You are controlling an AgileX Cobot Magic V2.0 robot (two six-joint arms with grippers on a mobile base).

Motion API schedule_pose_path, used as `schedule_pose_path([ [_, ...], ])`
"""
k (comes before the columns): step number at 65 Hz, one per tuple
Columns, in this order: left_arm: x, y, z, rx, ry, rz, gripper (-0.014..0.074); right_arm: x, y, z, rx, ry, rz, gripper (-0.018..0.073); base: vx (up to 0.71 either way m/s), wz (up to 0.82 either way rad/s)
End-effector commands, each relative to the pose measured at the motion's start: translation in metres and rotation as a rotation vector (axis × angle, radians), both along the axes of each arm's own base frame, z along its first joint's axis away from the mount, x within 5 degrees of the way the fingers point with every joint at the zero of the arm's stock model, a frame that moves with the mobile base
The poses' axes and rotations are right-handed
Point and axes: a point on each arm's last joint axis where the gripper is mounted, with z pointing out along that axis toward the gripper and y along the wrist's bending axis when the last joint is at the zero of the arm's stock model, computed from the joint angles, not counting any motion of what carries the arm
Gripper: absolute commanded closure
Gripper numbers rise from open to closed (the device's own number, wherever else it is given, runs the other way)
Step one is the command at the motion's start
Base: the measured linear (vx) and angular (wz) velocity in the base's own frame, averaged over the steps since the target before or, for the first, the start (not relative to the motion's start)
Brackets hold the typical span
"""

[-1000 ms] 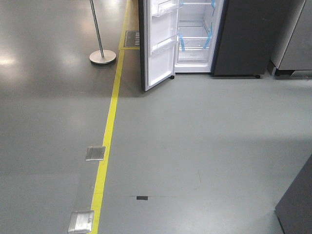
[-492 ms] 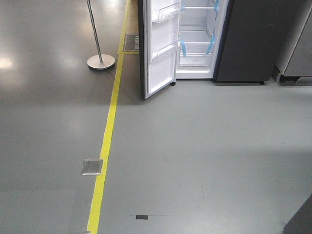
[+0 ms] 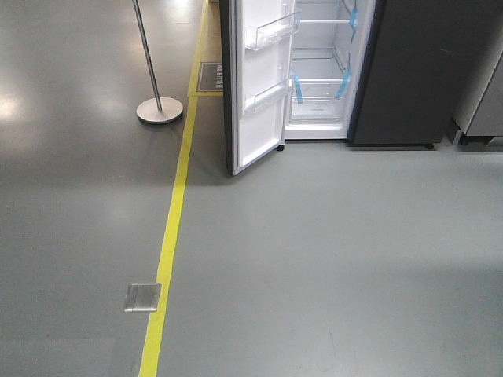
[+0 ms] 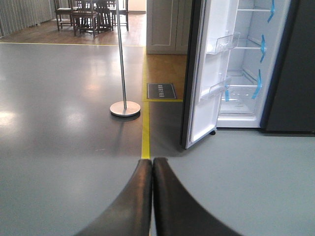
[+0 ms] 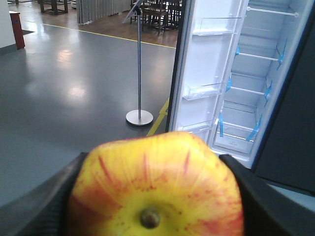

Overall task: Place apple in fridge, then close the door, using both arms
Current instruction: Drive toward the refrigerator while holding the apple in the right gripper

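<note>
Right now the right hand [image 5: 155,209] pinches the apple [image 5: 156,169] between its two dark fingers, one on each flank, stem end towards the wrist camera, so the fruit fills the lower part of that view. The left hand [image 4: 151,194] carries nothing; its fingers are pressed together into a single point aimed forward. Beyond both hands the fridge [image 3: 416,71] stands well apart from the robot, with open floor between. Its door [image 3: 259,94] is swung wide to the left, showing white lining and clear bins [image 3: 271,31]. Inside are glass shelves [image 5: 256,56] marked with strips of blue tape [image 3: 297,88], and they look bare as far as can be seen. I judge this to be the approach step: the apple is gripped but not yet delivered. The next move likely calls for the base to close in squarely on the opening, then for the right arm to reach past the door edge to a shelf, leaving the left hand free to push the door shut. The floor is smooth, glossy grey with a yellow line [image 3: 169,236] running towards the fridge, a metal plate [image 3: 142,297] set beside it, and a post on a round base [image 3: 159,110] to the left. Chairs [image 4: 93,10] stand far back in the room.
</note>
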Motion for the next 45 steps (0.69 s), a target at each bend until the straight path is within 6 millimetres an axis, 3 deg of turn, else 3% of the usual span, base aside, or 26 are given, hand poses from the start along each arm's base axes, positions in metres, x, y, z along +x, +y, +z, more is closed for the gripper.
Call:
schedule_pose_path([
  [1, -0.001, -0.0003, 0.0133, -0.008, -0.106, -0.003, 0.0602, -0.0022, -0.0007, 0.0134, 0.032, -0.099, -0.015, 0.0482, 0.24, 0.0],
  [45, -0.001, -0.0003, 0.0133, -0.008, -0.106, -0.003, 0.0602, -0.0022, -0.0007, 0.0134, 0.032, -0.099, -0.015, 0.0482, 0.25, -0.02],
])
